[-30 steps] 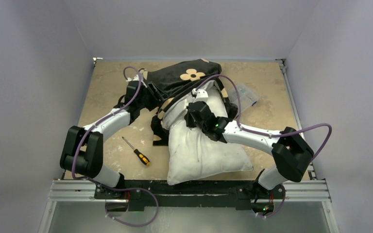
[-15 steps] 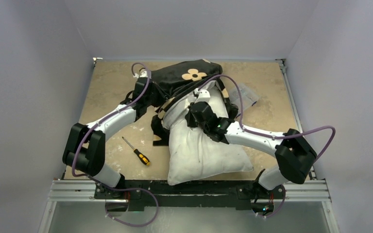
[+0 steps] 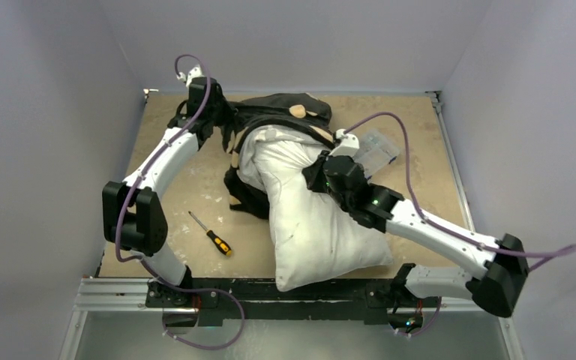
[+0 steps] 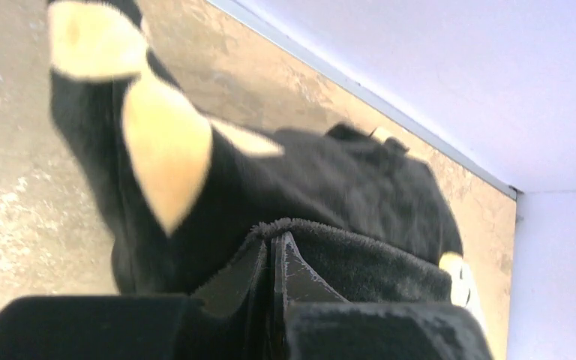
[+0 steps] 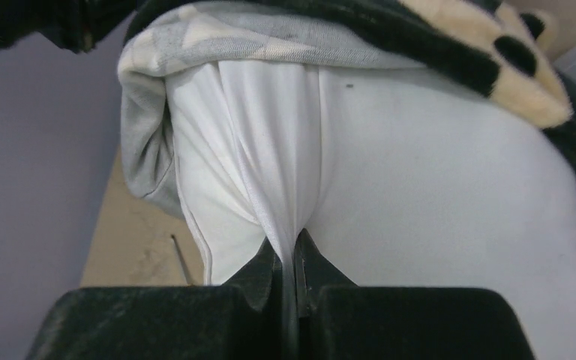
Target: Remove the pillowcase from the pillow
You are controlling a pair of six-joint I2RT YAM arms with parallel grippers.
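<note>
Most of the large plump white pillow [image 3: 311,217] lies bare from above, the black plush flower-patterned pillowcase [image 3: 281,112] bunched over its far end. Only the left wrist shows the left gripper [image 4: 274,251] closed tight on plush; the right wrist, the right gripper [image 5: 289,262] pinching pillow cloth. Steady opposed pulling should finish it.

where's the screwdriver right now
In the top view the screwdriver lies flat on the table, on the left side, just left of the pillow and not touching it.
</note>
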